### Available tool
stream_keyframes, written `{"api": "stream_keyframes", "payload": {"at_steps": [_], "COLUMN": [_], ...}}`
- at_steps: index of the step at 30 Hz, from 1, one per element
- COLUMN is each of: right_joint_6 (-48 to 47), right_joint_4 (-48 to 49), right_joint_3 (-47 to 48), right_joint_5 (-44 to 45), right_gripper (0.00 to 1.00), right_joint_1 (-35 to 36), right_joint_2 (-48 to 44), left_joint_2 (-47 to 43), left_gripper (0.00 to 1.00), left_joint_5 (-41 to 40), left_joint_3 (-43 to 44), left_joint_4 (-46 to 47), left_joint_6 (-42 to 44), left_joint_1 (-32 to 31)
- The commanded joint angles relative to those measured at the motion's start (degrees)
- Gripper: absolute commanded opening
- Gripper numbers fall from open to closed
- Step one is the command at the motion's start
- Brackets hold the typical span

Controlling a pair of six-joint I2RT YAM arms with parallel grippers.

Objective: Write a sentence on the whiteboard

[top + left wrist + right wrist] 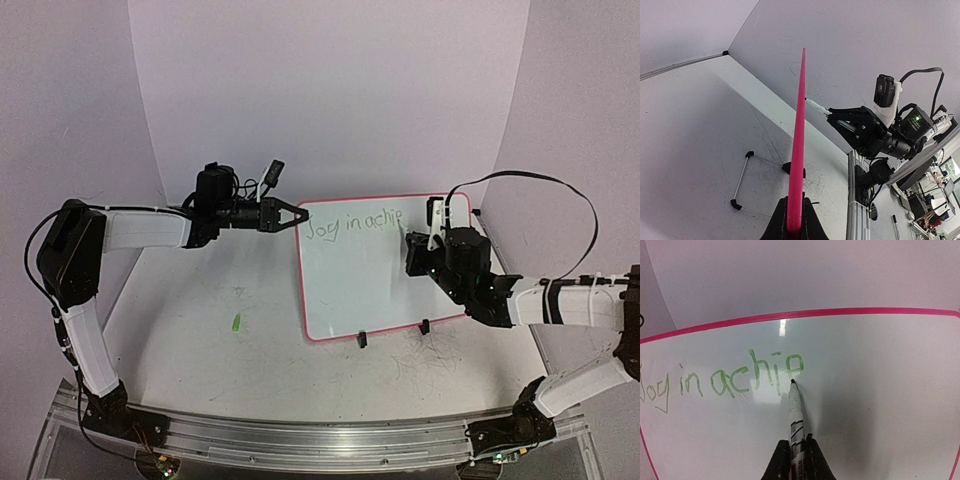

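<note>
Clamping the barrel of a marker [795, 412] between them, the right gripper's [796, 442] fingers [781, 460] are closed tight, with the marker's dark tip touching the whiteboard [875, 400] at the foot of the last green letter. The sentence [735, 377] reads "Joy in achi" plus one rounded, half-legible letter, all on a single line near the board's top rim. Behind those fingers the right wrist bends in over the board's right half, and its forearm runs off to the right side of the table [200, 330].

The left gripper [795, 200] is closed on the board's pink rim, seen edge-on from the left wrist; from above it pinches the top left corner, its forearm level and stretched in from the left, the elbow folded high above its base.

The whiteboard sits right of the table's centre, two black clip feet [362, 340] at its near edge. Its tilt is hard to judge from above. The right wrist view cuts off the word's left end and both lower corners. A small green mark [236, 323] lies on the table, apart from the board
</note>
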Motion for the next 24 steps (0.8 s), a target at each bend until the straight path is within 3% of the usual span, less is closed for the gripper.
{"api": "stream_keyframes", "payload": {"at_steps": [1, 15, 24], "right_joint_6": [0.7, -1.0, -2.4], "right_joint_4": [-2.7, -0.9, 1.2], "right_joint_3": [-0.3, -0.3, 2.1], "right_joint_5": [2.5, 1.1, 1.0], "right_gripper": [0.0, 0.0, 0.0], "right_joint_1": [0.1, 0.0, -1.0], "right_joint_2": [-1.0, -6.6, -2.6], "left_joint_2": [-0.6, -0.4, -0.5], "left_gripper": [0.0, 0.0, 0.0], "left_joint_5": [-1.2, -1.1, -1.2], "left_joint_3": [-0.3, -0.3, -0.3], "left_joint_4": [-1.2, -1.2, -1.2], "left_joint_6": [2.7, 2.7, 2.8], "left_joint_1": [-1.3, -1.3, -1.3]}}
